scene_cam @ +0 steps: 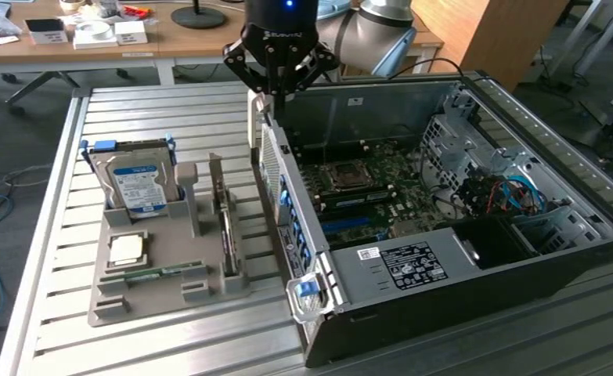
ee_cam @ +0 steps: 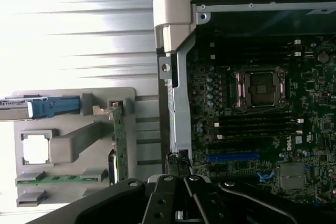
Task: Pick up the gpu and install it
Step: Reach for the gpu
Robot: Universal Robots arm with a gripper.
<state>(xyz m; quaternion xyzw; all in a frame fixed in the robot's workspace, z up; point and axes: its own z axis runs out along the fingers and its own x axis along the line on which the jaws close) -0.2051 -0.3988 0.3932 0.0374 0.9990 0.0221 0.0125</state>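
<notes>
Gripper, fingers together, hangs over case rim.
Gpu upright in tray, exterior view's left: likely light, stiff, fragile; pinch top edge.

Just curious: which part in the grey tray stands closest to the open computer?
The gpu, the thin card on edge; the blue-labelled hard drive, chip and green stick sit farther away.

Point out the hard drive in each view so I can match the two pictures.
Exterior view: the hard drive stands upright at the far end of the gray tray, on the exterior view's left of the computer case.
Wrist view: the hard drive is seen edge-on with its blue bracket, in the same tray beside the loose processor chip.
Shared landmark: the processor socket inside the case.
</notes>
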